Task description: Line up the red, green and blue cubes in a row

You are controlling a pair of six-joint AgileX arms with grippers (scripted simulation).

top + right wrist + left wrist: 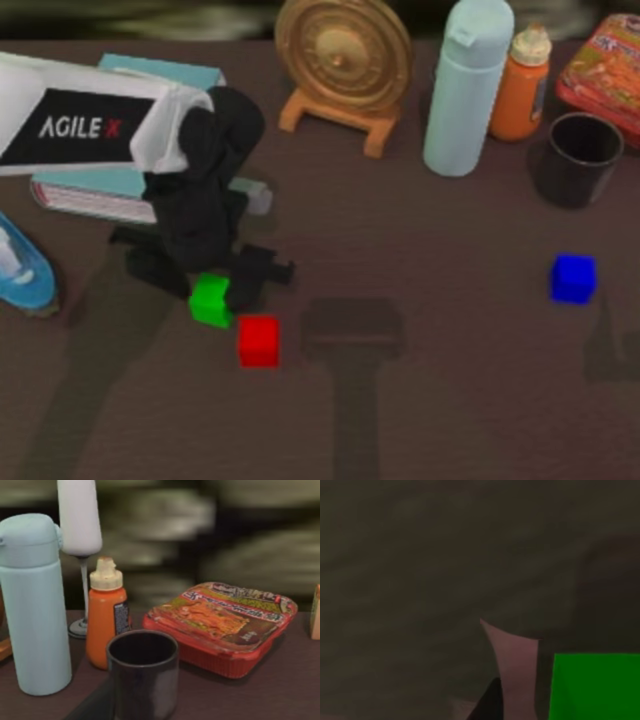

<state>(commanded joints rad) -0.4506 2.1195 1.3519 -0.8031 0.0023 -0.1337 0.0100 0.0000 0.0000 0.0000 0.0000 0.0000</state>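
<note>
L arm: reaching in from the top view's left, white link w/ AGILEX lettering lying over the book (95,195), black wrist bending down toward the surface (450,400).
L end effector (222,290): sitting low at the green cube (210,300), black fingers (262,272) showing just right of it. In the left wrist view the green cube (595,686) is filling the corner right beside one pale finger (512,665). Grip state: can't tell whether I'm clenched on the cube or released.
R arm: not showing in the top view; its wrist cam is looking at the back-right clutter. R end effector: not in view.
Red cube (258,340): on the surface, just right of and below the green one, corners nearly touching; can't tell if they're in contact.
Blue cube (573,278): on the surface, well apart at the right side, near the mug.
Mug (577,158): dark, upright, standing open; inside looking dark, contents not discernible. Same in right wrist view (143,677).
Flask (466,85): pale blue-green, upright, lid closed, beside the orange bottle.
Orange bottle (520,85): upright, cream cap on, standing btwn flask and red tray.
Red tray (605,75): sealed food pack w/ printed film on top, at the back-right corner.
Gold clock (343,60): upright on its stand, back centre.
Blue item (20,265): at the left edge, partly cut off.
</note>
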